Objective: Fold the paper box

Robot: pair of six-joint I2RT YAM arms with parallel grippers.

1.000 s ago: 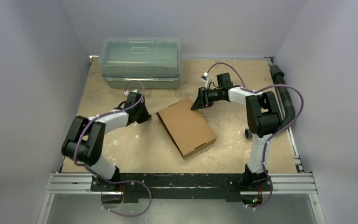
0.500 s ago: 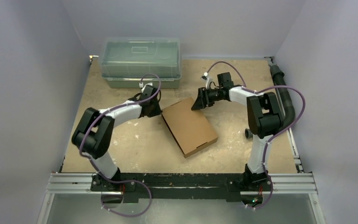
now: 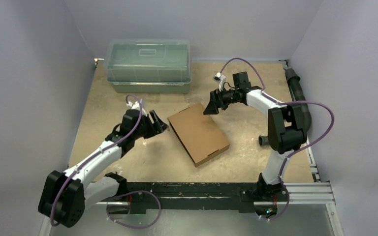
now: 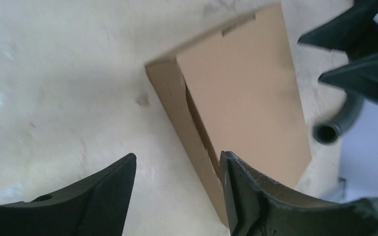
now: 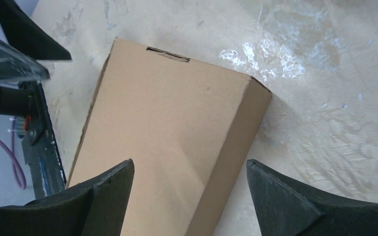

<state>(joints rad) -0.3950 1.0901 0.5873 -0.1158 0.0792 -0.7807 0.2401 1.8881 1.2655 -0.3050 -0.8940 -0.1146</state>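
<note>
In the middle of the beige speckled tabletop (image 3: 128, 157), the plain brown corrugated cardboard paper box (image 3: 198, 133) lies flat with its lid down, turned askew. The left gripper (image 3: 158, 123) is just beside its left corner, jaws apart and empty. The right gripper (image 3: 210, 107) hovers at its far corner, spread wide and holding nothing. The clear greenish plastic lidded bin (image 3: 147, 64) sits well apart at the far edge.

Overhead rear view; two close wrist views, opposite sides of paper box (image 3: 198, 133)

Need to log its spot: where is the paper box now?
In the top view, the paper box lies closed mid-table, between the left gripper and the right gripper.
</note>
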